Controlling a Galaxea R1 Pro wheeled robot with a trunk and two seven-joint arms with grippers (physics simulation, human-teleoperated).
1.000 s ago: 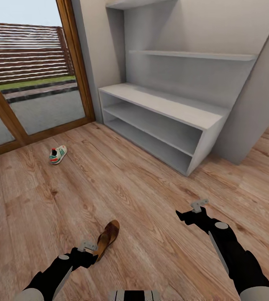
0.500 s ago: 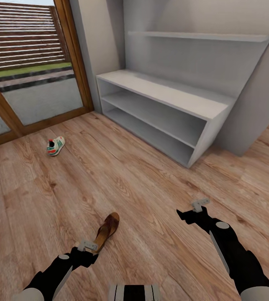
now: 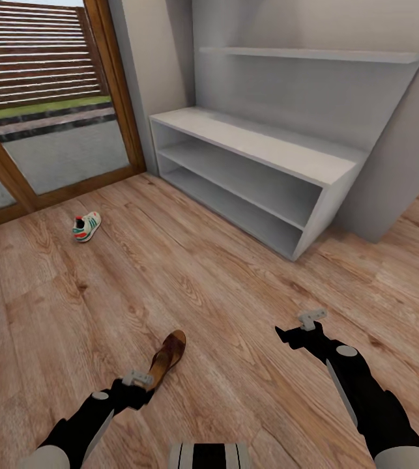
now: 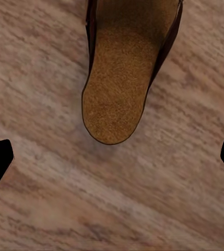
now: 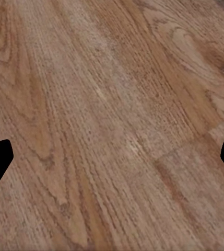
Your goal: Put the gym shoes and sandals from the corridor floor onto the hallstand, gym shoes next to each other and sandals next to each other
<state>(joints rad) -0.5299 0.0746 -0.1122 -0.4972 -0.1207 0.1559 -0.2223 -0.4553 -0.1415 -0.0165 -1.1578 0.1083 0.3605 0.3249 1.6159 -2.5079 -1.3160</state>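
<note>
One dark brown sandal [image 3: 168, 355] lies on the wood-plank corridor floor [image 3: 222, 306] near me, its tan insole facing up. My left gripper [image 3: 139, 384] hovers at the sandal's heel end. In the left wrist view the sandal's heel [image 4: 116, 94] lies just ahead of the open left gripper [image 4: 112, 159], apart from both fingertips. One white gym shoe [image 3: 86, 226] with green stripes rests on the floor near the glass door. My right gripper [image 3: 288, 337] hangs open over bare floor [image 5: 112, 130]. The pale grey hallstand [image 3: 261, 156] stands at the back, its bench and shelves bare.
A wood-framed glass door [image 3: 53, 150] fills the back left, with a terrace outside. A grey wall panel [image 3: 404, 169] flanks the hallstand on the right. Open floor stretches between me and the bench.
The whole view dropped and shifted early on as the camera moved. Since then my left gripper has edged slightly nearer the sandal's heel. The sandal, the gym shoe and the right arm stay put.
</note>
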